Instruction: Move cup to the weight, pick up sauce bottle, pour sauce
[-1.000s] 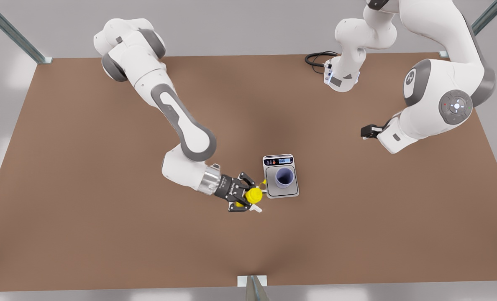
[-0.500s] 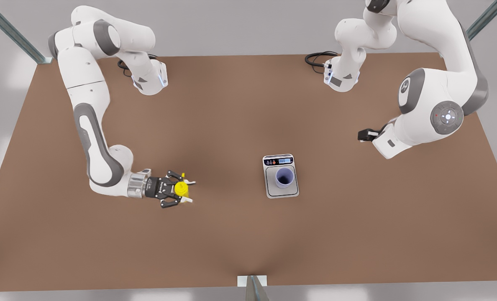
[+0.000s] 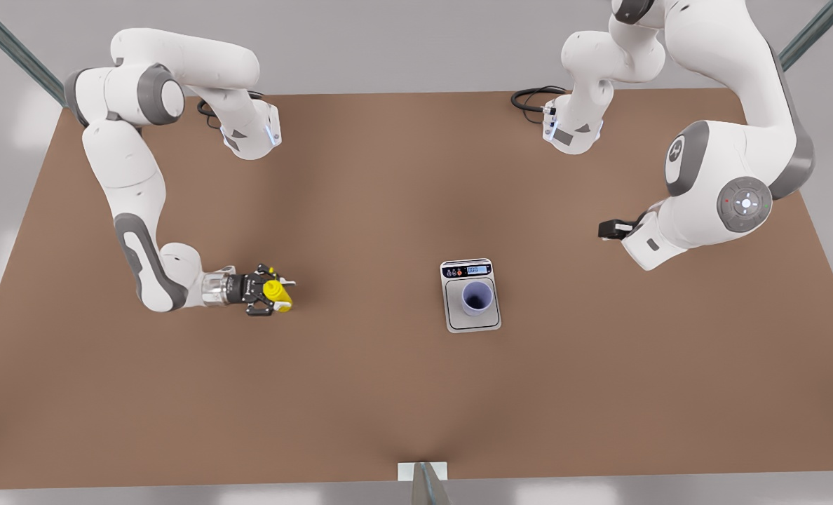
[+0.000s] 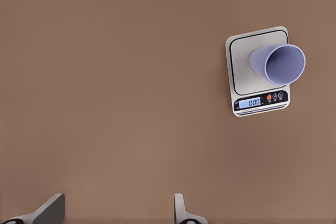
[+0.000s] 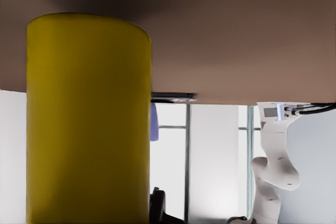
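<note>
The lavender-blue cup [image 3: 477,297] stands upright on the weight [image 3: 488,322], a small steel scale near the table's middle; both also appear in the left wrist view, the cup [image 4: 278,64] on the weight [image 4: 241,61]. The yellow sauce bottle [image 3: 275,292] is far off toward the front view's left, low over the brown table, with my right gripper [image 3: 276,294] shut on it. Up close, the bottle's body [image 5: 89,119] looks upright against the tabletop. My left gripper [image 4: 115,213] hangs open and empty high above the table, at the front view's right [image 3: 609,228].
The brown table [image 3: 388,393] is bare around the scale and bottle. Both arm bases [image 3: 252,133] [image 3: 574,130] and a black cable [image 3: 529,98] sit along the far edge. A metal bracket [image 3: 422,471] marks the near edge.
My right gripper has carried the sauce bottle from beside the scale well away to the front view's left and lower. The left arm shifted only slightly. Cup and scale stayed put.
</note>
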{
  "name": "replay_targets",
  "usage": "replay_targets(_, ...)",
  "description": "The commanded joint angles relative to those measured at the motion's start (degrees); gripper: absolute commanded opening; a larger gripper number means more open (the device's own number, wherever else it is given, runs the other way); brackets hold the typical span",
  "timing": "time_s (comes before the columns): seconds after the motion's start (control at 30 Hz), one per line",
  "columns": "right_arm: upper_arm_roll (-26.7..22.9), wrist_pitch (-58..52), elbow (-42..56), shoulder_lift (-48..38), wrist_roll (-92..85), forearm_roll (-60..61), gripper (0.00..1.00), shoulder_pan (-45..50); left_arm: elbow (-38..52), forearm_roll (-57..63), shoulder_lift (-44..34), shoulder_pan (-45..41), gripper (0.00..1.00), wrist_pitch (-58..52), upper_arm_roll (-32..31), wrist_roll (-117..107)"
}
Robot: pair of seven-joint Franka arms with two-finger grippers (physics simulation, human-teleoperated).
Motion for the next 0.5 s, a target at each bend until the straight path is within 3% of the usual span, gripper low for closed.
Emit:
replay_targets(0.0,0.02,1.23,-0.24,-0.05,-0.38,4.05,0.25,-0.09,0.0,0.07,0.0,0.0,1.0,0.0,0.0,0.0)
replay_targets(0.07,0.02,1.32,-0.24,-0.05,-0.29,3.96,0.29,0.0,0.0,0.07,0.0,0.0,1.0,0.0,0.0,0.0)
replay_targets(0.1,0.02,1.5,-0.15,-0.05,-0.12,3.35,0.51,0.0,0.0,0.07,0.08,0.0,1.0,0.0,0.0,0.0)
replay_targets(0.13,0.02,1.5,-0.15,0.04,-0.12,3.26,0.88,0.0,0.0,-0.02,0.08,0.0,1.0,0.0,0.0,0.0)
replay_targets(0.17,0.02,1.5,-0.24,0.04,-0.2,2.82,0.94,0.0,0.0,0.07,0.08,0.0,1.0,0.0,0.0,0.0)
replay_targets(0.27,0.02,1.94,-0.24,0.21,-0.29,2.73,0.95,0.0,0.0,0.07,0.08,0.0,1.0,0.09,0.0,0.0)
replay_targets(0.3,0.02,1.94,-0.24,0.13,-0.2,2.73,1.0,0.0,0.0,0.07,0.08,0.0,1.0,0.0,0.0,0.0)
replay_targets(0.47,0.02,1.94,0.02,0.04,0.24,1.68,1.0,-0.18,0.09,0.07,0.0,0.0,1.0,0.0,0.0,0.0)
